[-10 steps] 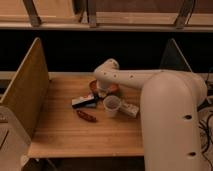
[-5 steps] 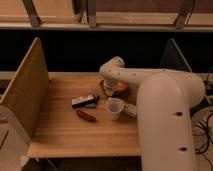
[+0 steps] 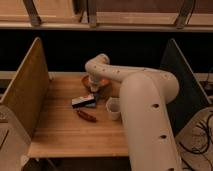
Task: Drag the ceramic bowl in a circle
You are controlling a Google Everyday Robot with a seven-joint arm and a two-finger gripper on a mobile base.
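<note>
The ceramic bowl (image 3: 102, 81) is a shallow reddish-brown bowl at the back middle of the wooden table (image 3: 60, 130). Part of it is hidden behind my white arm (image 3: 145, 100). My gripper (image 3: 94, 88) reaches down at the bowl's front left rim, at or in the bowl. I cannot tell whether it touches the rim.
A pale cup (image 3: 113, 108) stands in front of the bowl, next to my arm. A dark and white flat box (image 3: 83, 102) lies left of the cup. A small elongated dark red object (image 3: 86, 116) lies in front of it. Upright panels flank the table, a tan one (image 3: 22, 95) left and a dark one (image 3: 186, 85) right.
My arm has swung over the bowl, and the gripper has moved from behind the cup toward the bowl's front left. The cup, box and red object stay put.
</note>
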